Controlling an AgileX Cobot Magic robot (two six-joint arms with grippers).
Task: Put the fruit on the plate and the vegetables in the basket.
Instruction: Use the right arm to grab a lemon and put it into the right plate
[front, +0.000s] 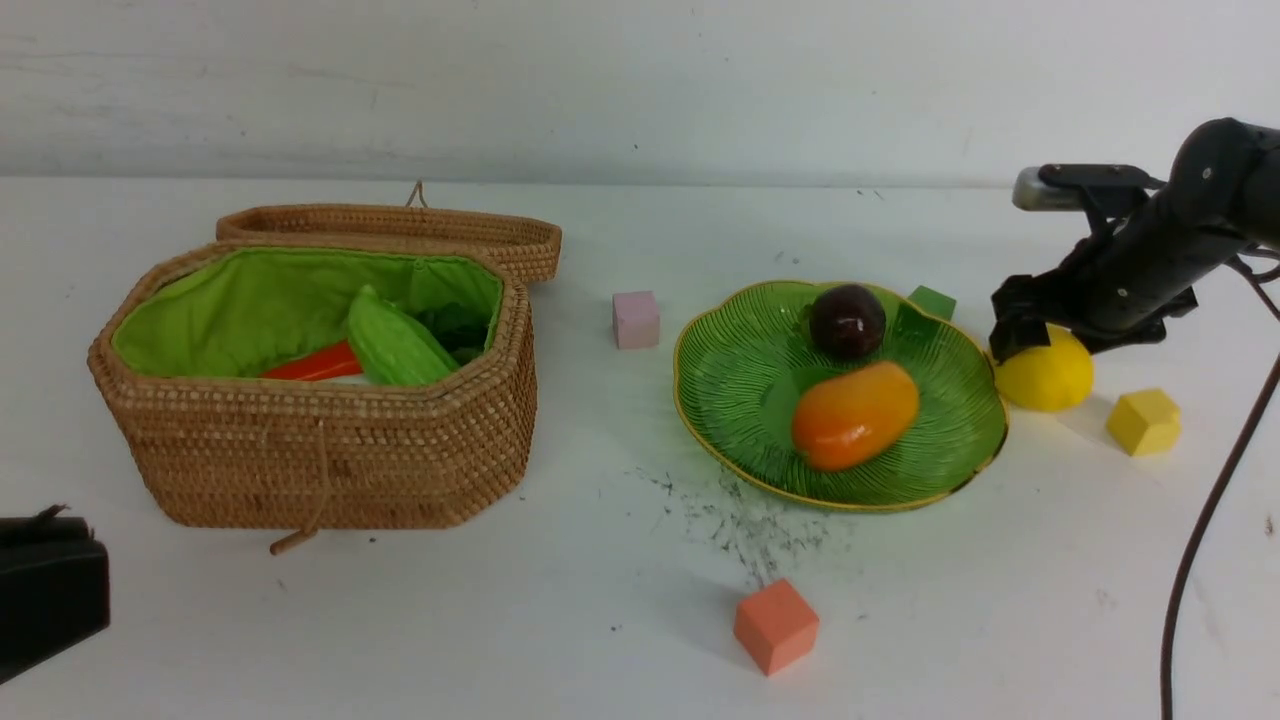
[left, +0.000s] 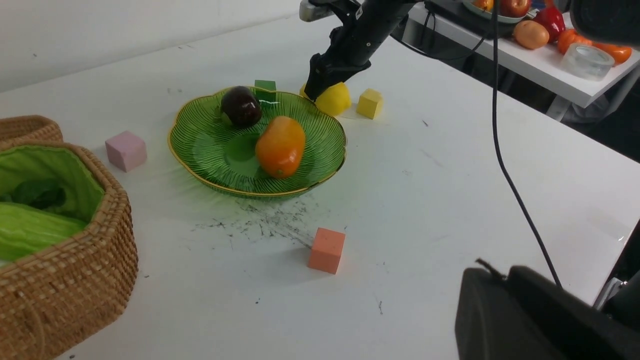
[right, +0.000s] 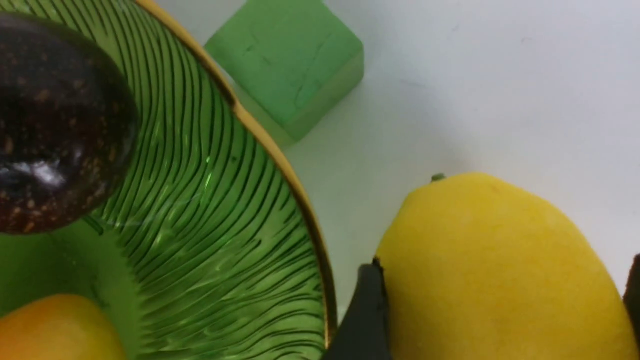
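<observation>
The lemon (front: 1045, 375) rests on the table just right of the green plate (front: 740, 350). My right gripper (right: 502, 300) reaches down over it, one finger on each side, still open around the lemon (right: 500, 270). The mango (front: 855, 415) and the dark mangosteen (front: 847, 320) lie on the plate. In the open basket (front: 330, 450) I see the bumpy green gourd (front: 395, 345), the red pepper (front: 315, 365) and some dark leaves; the radish is mostly hidden. My left gripper (left: 500, 280) hangs shut and empty near the front left of the table.
Foam cubes lie about: pink (front: 636, 319) left of the plate, green (front: 932, 300) behind it, yellow (front: 1143, 421) right of the lemon, orange (front: 776, 626) in front. The basket lid (front: 400, 230) leans open behind. A black cable (front: 1200, 540) hangs from the right arm.
</observation>
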